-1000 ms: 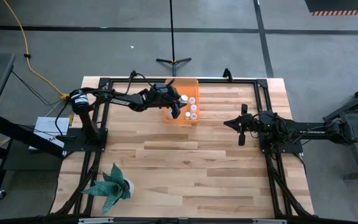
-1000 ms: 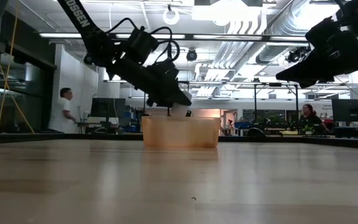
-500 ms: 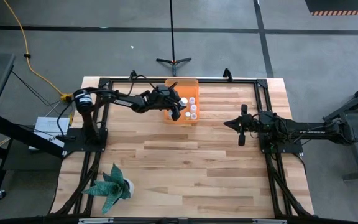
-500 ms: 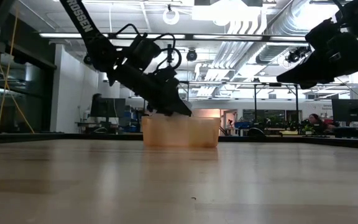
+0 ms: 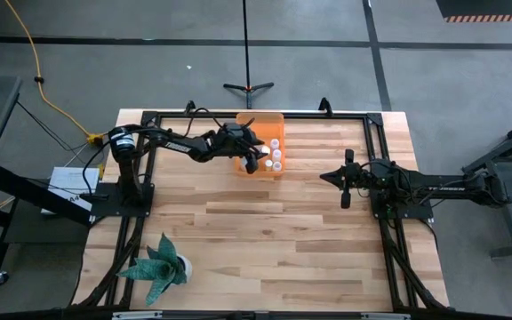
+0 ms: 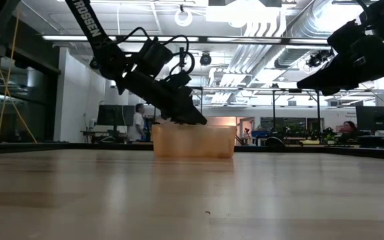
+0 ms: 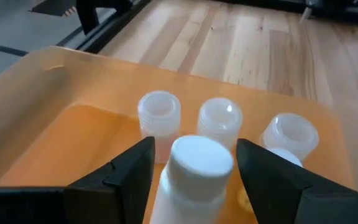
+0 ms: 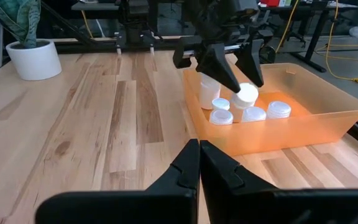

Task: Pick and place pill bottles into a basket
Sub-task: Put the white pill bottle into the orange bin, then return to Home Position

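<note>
The basket point(image 5: 254, 120) is an orange bin at the table's far middle; it also shows in the low view point(image 6: 192, 141). Four white pill bottles point(image 7: 219, 117) stand upright on its floor. My left gripper point(image 5: 254, 158) hangs over the bin, open around another pill bottle point(image 7: 199, 163), just above the standing ones point(image 8: 246, 94). My right gripper point(image 5: 327, 175) is shut and empty above the table's right half, with its closed fingers in the right wrist view point(image 8: 199, 155). My left gripper has the pill bottle's body point(image 7: 166, 190) just below its white cap point(image 7: 201, 158), between its two open fingers. The fingers slant down from the table's left. The bottle lies along them, tilted, cap end sticking out past the fingertips, inside the bin's walls.
A green spiky plant in a white pot point(image 5: 158, 265) stands at the table's near left. Black frame rails point(image 5: 373, 142) run along the table's sides. Bare wood lies between the bin and the near edge. People show in the room beyond point(image 6: 139, 120).
My left gripper has gone down into the bin with the pill bottle and a little toward the table's right, opening around it. The bottle's cap now sits close above the standing bottles. A person has walked in the room behind.
</note>
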Controlling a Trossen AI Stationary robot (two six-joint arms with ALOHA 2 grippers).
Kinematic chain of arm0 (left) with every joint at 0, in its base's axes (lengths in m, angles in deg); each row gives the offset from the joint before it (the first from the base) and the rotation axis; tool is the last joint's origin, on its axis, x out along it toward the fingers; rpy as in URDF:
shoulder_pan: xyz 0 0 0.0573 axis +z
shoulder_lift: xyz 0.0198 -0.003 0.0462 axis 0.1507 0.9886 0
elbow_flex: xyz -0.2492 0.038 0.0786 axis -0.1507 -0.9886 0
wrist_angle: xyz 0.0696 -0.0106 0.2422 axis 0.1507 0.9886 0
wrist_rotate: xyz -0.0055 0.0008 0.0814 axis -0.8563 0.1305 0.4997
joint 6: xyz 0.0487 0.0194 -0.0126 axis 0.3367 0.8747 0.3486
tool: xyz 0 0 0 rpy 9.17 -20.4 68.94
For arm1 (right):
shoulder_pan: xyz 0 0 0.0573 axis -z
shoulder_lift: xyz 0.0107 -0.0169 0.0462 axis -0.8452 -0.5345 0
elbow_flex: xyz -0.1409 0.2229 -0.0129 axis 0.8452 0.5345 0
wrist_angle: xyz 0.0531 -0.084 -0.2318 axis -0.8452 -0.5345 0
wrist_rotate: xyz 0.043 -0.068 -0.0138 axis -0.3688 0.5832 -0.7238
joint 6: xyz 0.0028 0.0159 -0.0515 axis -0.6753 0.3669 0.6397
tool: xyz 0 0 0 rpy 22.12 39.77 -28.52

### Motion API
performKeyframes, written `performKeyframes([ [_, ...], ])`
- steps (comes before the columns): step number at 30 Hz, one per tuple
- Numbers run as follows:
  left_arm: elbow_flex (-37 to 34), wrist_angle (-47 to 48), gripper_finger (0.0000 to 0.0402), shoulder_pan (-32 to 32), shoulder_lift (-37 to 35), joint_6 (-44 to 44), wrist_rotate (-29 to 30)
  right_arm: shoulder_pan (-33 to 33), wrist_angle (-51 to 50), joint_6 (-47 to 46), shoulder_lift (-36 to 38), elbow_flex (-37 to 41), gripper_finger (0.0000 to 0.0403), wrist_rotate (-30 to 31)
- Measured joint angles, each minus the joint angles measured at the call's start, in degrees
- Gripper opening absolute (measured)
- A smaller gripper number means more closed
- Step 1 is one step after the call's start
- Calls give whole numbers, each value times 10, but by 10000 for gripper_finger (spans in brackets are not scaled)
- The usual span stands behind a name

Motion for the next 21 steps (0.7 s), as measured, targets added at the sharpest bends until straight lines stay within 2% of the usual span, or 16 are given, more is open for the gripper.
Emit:
performKeyframes([
  [13, 0, 0, 248, 0, -3, 21, -8, 0, 0, 0, 0, 0, 2, 0],
  [21, 0, 12, 232, -13, -64, 44, -19, 0, 0, -13, 0, 0, 2, 0],
])
